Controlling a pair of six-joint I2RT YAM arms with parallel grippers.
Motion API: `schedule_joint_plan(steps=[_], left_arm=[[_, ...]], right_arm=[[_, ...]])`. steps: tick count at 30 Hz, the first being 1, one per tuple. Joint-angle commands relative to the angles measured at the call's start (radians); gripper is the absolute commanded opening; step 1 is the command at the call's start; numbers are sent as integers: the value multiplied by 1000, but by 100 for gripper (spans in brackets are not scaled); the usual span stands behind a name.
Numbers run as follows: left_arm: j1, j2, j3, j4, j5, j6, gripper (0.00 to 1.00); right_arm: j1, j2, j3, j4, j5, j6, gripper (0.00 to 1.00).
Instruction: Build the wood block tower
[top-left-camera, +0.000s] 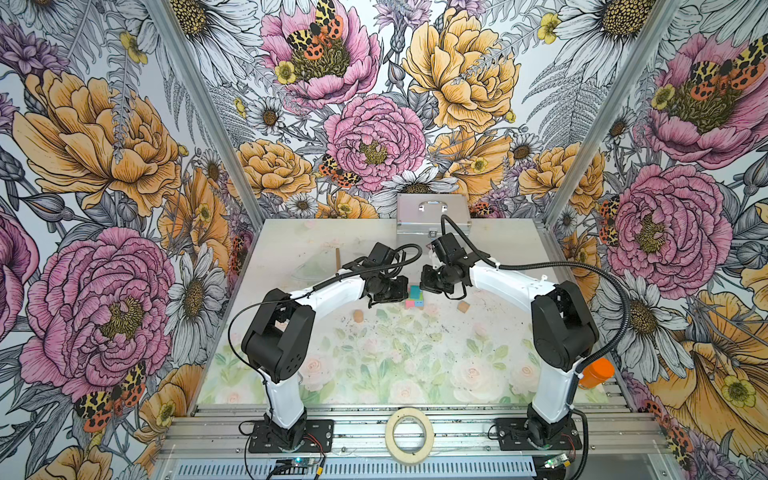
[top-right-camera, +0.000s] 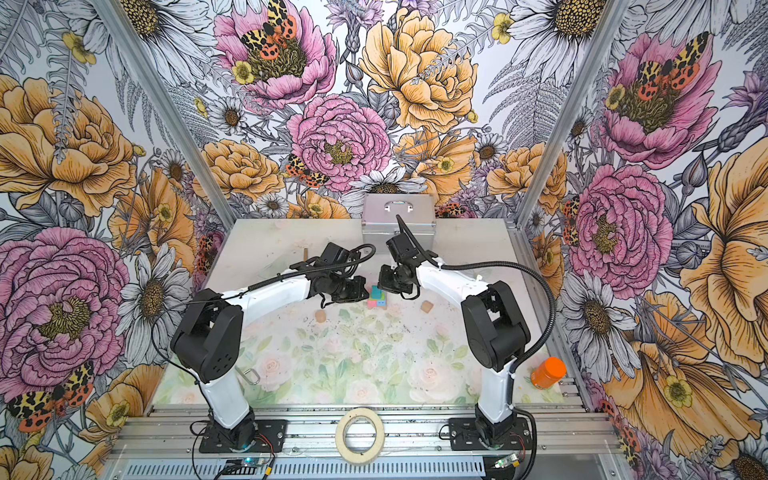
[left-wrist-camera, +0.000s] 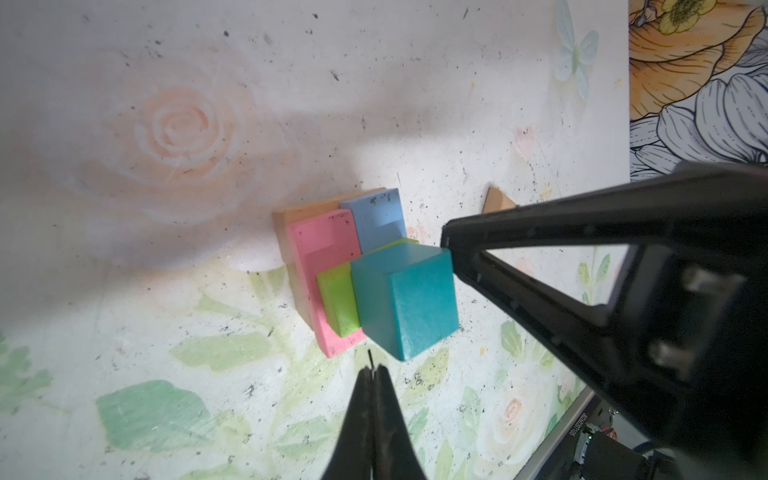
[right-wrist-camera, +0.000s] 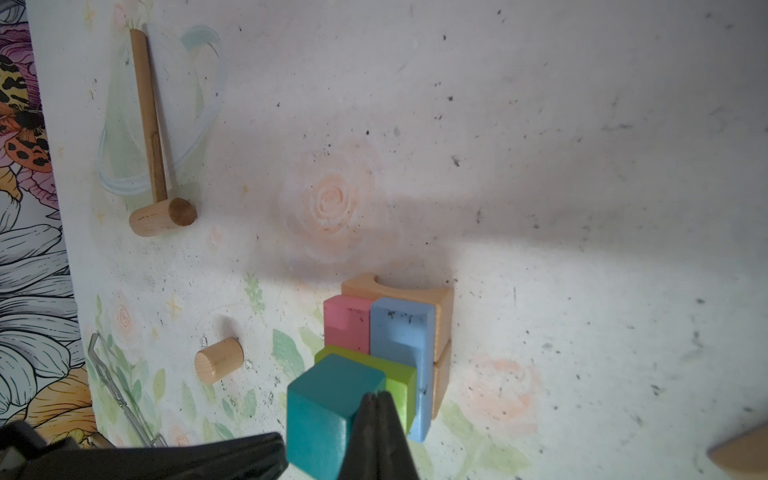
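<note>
two shut grippers flank your tower at the middle of the table. the left gripper and right gripper each have fingers pressed together, holding nothing. the teal cube sits topmost, over a green block, pink brick, blue brick and tan base. a tan cylinder and tan cube lie loose nearby.

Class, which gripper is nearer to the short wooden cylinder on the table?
Left. The left gripper is shut beside the block tower, on the side facing the cylinder. The right gripper, also shut, sits at the tower's opposite side, farther from the cylinder.
</note>
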Motion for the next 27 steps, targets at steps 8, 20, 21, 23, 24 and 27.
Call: schedule_joint_plan(steps=[8,20,21,23,24,27], left_arm=[[11,40,50,6,-31,-15,0],[7,46,55,7,-23,-15,0],[7,48,55,7,-22,-15,0],[5,49,57,6,-22,-15,0],[5,50,59,7,-21,-14,0],[3,52,58,6,-20,-15,0]], right_arm=[[8,22,20,20,-13,8,0],[10,27,25,20,-17,8,0],[9,27,26,20,-15,8,0],[10,29,26,20,-15,8,0],[9,30,27,20,-16,7,0],[10,30,28,20,-15,9,0]])
